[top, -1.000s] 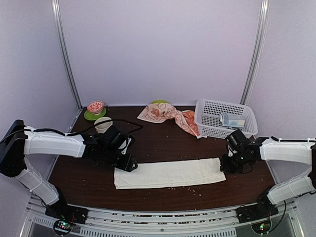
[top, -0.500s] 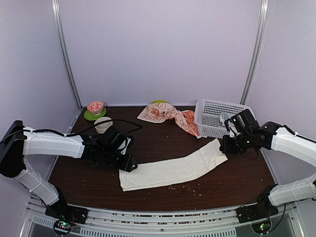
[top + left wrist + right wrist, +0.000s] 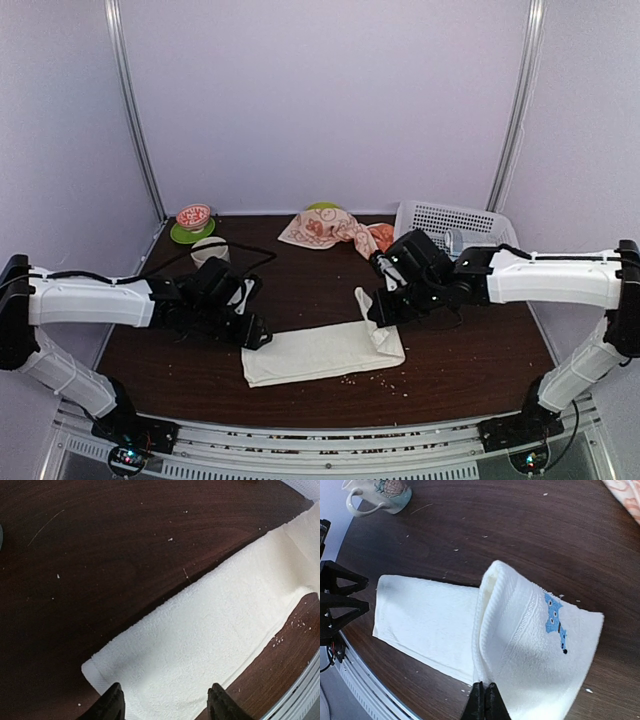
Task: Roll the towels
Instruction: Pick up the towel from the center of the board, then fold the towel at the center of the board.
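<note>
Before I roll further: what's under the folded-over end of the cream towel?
More of the cream towel, lying flat on the table. The right pincer, shut, pinches the folded end's edge. Anything between the layers is covered.

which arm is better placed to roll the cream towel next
Right, probably. The right gripper is shut on one end of the cream towel, which is folded over the flat part. The left gripper stands open over the opposite corner, gripping nothing.

Tally: 2 towels: cream towel (image 3: 320, 352) near, printed towel (image 3: 325, 228) far. 1 basket (image 3: 470, 218) far right. 1 mug (image 3: 208, 249) and 1 red bowl (image 3: 193, 215), far left. 2 green plates: left plate (image 3: 182, 236), centre plate (image 3: 322, 207). 2 arms: left arm (image 3: 90, 300), right arm (image 3: 555, 278).
</note>
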Controlling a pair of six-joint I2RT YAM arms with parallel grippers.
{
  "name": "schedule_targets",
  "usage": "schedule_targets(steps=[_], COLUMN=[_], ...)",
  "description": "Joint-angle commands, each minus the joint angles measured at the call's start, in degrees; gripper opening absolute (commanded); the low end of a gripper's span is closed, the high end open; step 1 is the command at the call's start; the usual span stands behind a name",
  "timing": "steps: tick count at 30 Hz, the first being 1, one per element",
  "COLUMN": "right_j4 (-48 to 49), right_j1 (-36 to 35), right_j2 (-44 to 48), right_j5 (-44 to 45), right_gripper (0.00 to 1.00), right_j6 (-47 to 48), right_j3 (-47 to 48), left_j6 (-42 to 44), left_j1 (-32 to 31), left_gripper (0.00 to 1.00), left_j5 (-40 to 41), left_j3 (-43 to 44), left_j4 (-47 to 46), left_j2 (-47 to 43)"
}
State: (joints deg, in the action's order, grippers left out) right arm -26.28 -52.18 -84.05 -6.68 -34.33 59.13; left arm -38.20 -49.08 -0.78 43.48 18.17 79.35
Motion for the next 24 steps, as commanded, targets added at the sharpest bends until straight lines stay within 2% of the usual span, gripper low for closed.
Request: schedule_targets(steps=[1,14,24], right_j4=[6.05,8.94,6.88], right_j1=[-4.58,-10.76,-13.14], right_j2=[-5.73,-21.25,-27.85], right_j5=[-0.80,-2.22,-2.79], right_gripper=[0.00,0.00,0.00], right_j6=[-3.24,-7.22,-7.42], right_j3=[5.23,18.90,26.59], left_j6=[-1.67,-9.72,-10.31], left_j1=[-0.14,-0.14,-0.14], left_gripper=[0.57,0.57,0.57], left_j5=[1.84,12.14,14.29], left_j3=[-2.16,-10.55,-12.47], left_j4=[-0.84,2.89,5.38], left_j2=[-3.41,-18.45,-22.18])
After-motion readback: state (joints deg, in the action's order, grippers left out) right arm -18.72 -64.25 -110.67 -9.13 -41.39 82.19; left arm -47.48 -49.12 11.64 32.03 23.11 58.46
